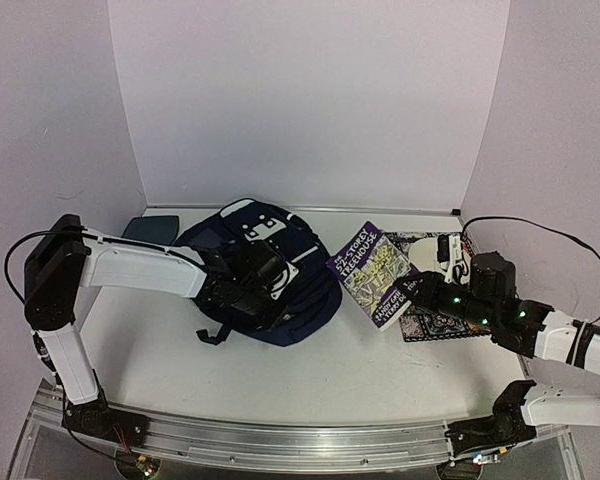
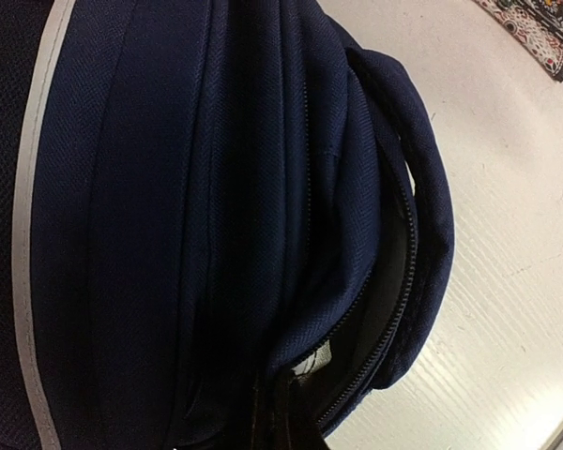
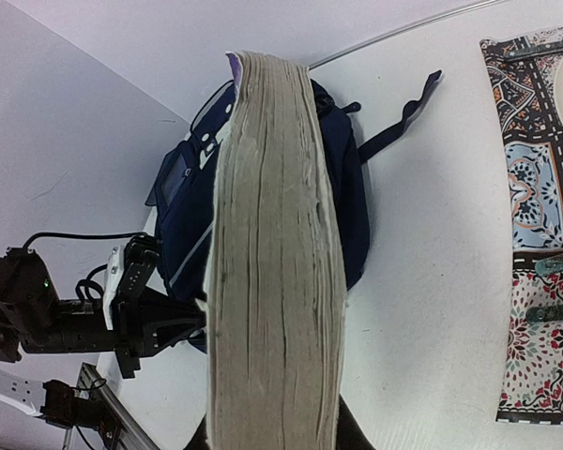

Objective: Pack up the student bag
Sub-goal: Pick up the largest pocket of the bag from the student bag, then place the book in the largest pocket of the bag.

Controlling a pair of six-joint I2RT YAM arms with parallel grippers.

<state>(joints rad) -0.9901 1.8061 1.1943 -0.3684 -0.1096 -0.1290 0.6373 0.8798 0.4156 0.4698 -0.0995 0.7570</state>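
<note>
The student bag [image 1: 265,268], dark navy with thin white stripes and white patches, lies in the middle of the table. My left gripper [image 1: 263,283] rests on its near side. In the left wrist view the bag's fabric [image 2: 216,206] fills the frame, with an open zip mouth [image 2: 399,300] on the right. The gripper [image 2: 283,403] is shut on the fabric edge beside that zip. To the right of the bag my right gripper [image 1: 417,290] is shut on a thick purple-covered book [image 1: 372,272], held above the table. Its page edge [image 3: 272,262] stands upright between the dark fingers [image 3: 352,439].
A patterned mat or cover [image 1: 442,305] lies flat at the right, also seen as a patterned mat [image 3: 540,234], with a white object [image 1: 458,262] on it. A small dark teal pad [image 1: 150,228] lies at the back left. A black bag strap [image 3: 399,122] trails toward the back wall.
</note>
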